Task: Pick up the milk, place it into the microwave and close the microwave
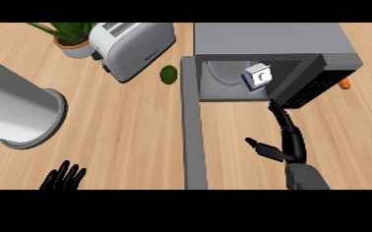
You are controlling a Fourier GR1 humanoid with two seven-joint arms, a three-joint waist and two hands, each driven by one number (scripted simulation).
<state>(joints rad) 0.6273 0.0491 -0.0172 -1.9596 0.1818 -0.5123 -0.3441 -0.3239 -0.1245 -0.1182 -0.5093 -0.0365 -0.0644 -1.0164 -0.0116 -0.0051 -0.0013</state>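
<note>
The left hand (64, 177) rests at the near left edge of the counter (131, 123), fingers up and spread, holding nothing.

At the near right, the right hand (285, 140) comes in from the lower edge. Its fingers (282, 118) stretch straight toward the microwave's (269, 39) mouth and the thumb (260, 146) sticks out to the left, so the hand is wide open and holds nothing. The fingertips lie just in front of the opening, near the right part of its front edge; whether they touch it I cannot tell.

The door (193, 128) stands swung open at the left of the opening, a long grey slab running from the microwave toward the near edge.

Inside the cavity, the milk (258, 75) sits somewhat tilted, apart from the fingers, on or beside the pale turntable (222, 73).

So, by my reading, picking and placing are done and the step in hand is letting go and drawing the hand clear. What remains is closing the door. That calls for a hand to get to the door's outer, left face and sweep it right and away until it shuts, with the right forearm first out of its arc.

Farther left stand a grey pot (29, 110), a lime (169, 74), a toaster (134, 46) and a plant (71, 37). An orange thing (346, 84) peeks out right of the microwave.
</note>
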